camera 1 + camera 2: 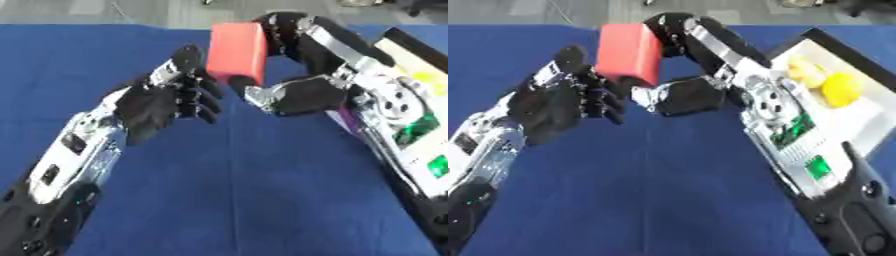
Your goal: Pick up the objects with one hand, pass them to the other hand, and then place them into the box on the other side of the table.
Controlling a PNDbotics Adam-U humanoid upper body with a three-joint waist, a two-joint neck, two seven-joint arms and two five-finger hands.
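The right robot hand (293,75) is holding a red block (236,52) between fingers and thumb above the blue tabletop (262,190). The left robot hand (171,102) is waiting beside it, fingers half-curled and empty. The handover is finished, and placing in the box (859,107) is remaining.

box (859,65) cut by right edge, yellow contents (842,89) blurred

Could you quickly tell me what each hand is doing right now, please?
Left hand: open, beside the red block.
Right hand: shut on the block.
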